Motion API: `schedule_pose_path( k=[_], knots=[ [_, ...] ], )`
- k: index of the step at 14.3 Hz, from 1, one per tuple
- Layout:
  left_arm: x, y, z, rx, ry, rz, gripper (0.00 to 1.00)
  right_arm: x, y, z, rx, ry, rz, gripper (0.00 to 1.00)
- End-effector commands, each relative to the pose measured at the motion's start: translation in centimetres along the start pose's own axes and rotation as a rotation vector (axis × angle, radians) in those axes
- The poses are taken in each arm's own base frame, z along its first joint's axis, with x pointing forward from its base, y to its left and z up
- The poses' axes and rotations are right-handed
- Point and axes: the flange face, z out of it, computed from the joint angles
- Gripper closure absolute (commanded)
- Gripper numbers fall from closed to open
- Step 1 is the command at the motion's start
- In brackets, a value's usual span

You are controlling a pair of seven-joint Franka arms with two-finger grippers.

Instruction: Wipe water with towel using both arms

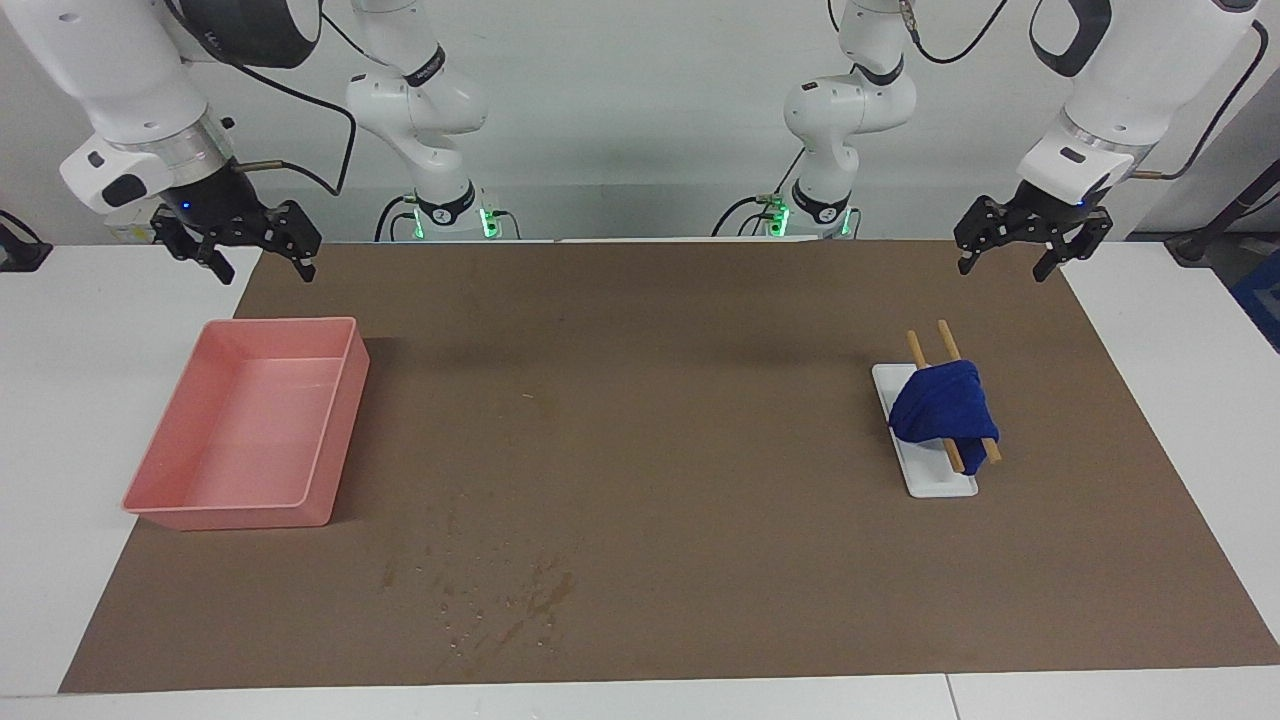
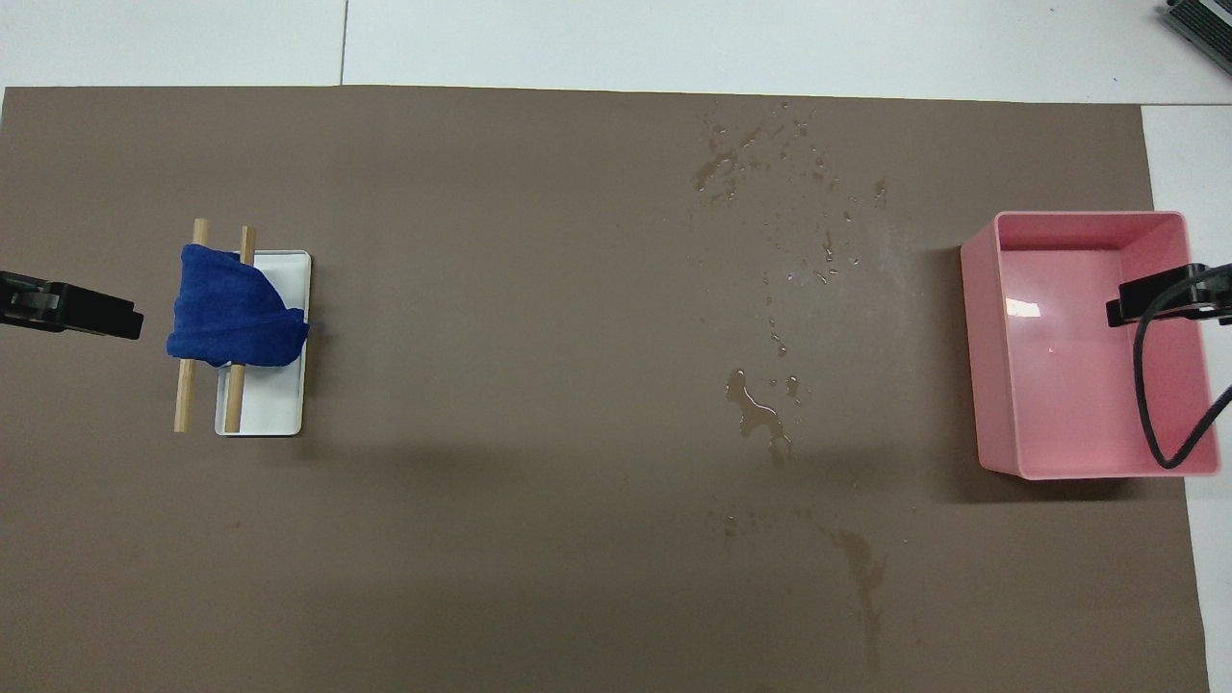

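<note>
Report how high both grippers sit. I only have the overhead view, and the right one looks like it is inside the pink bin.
Observer: The right gripper is not in the pink bin. It hangs raised in the air and touches nothing.
Operator: Give me the fingers on both.
Observer: Both grippers are open, with fingers spread and pointing down.
Operator: Place the left one against the towel for me.
Observer: The left gripper hangs high too, well apart from the blue towel, which lies draped over two wooden sticks.
</note>
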Motion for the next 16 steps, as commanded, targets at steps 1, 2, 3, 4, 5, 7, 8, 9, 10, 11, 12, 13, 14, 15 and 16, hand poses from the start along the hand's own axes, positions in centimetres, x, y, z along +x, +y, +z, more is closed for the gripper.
schedule_pose_path(
  k=[1,2,3,4,5,7,8,9,10,11,12,13,14,15,16],
  knots=[
    [-0.2,-0.1,-0.4,-0.002,0.014,-0.016,0.00,-0.4,0.1,0.0,0.002,0.006,-0.015,0.00],
    [-0.2,-0.1,-0.4,-0.002,0.014,-0.015,0.00,-0.4,0.1,0.0,0.002,0.006,-0.015,0.00],
    [-0.2,-0.2,-0.5,-0.001,0.018,-0.016,0.00,-0.4,0.1,0.0,0.002,0.006,-0.015,0.00],
    [-0.1,-0.3,-0.4,-0.001,0.023,-0.016,0.00,-0.4,0.1,0.0,0.002,0.006,-0.015,0.00],
    [0.0,-0.3,-0.5,0.003,0.034,-0.018,0.00,-0.4,0.1,0.0,0.002,0.006,-0.015,0.00],
    [0.6,-0.5,0.8,0.016,0.097,-0.024,0.00,-0.3,0.0,0.0,0.002,0.006,-0.015,0.00],
    [0.8,-0.9,1.9,0.022,0.126,-0.031,0.00,-0.3,0.0,0.0,0.002,0.006,-0.015,0.00],
    [1.0,-1.7,3.5,0.027,0.146,-0.044,0.00,-0.3,0.0,0.0,0.002,0.006,-0.017,0.00],
    [1.3,-2.8,5.4,0.034,0.174,-0.060,0.00,-0.3,0.0,0.0,0.002,0.006,-0.018,0.00],
    [1.9,-3.1,7.0,0.041,0.206,-0.063,0.00,-0.4,0.1,0.0,0.002,0.006,-0.017,0.00],
    [2.5,-3.4,8.8,0.044,0.227,-0.066,0.00,-0.4,0.1,0.0,0.002,0.006,-0.017,0.00],
    [3.1,-3.7,11.2,0.051,0.236,-0.064,0.00,-0.3,0.0,0.0,0.002,0.006,-0.017,0.00],
    [3.5,-3.8,13.5,0.054,0.251,-0.063,0.00,-0.3,0.0,0.0,0.002,0.006,-0.017,0.00],
    [3.6,-3.8,15.3,0.057,0.272,-0.068,0.02,-0.4,0.1,0.0,0.002,0.006,-0.015,0.00],
    [3.3,-3.8,16.5,0.059,0.278,-0.069,0.06,-0.3,0.0,0.0,0.002,0.006,-0.017,0.00]
  ],
)
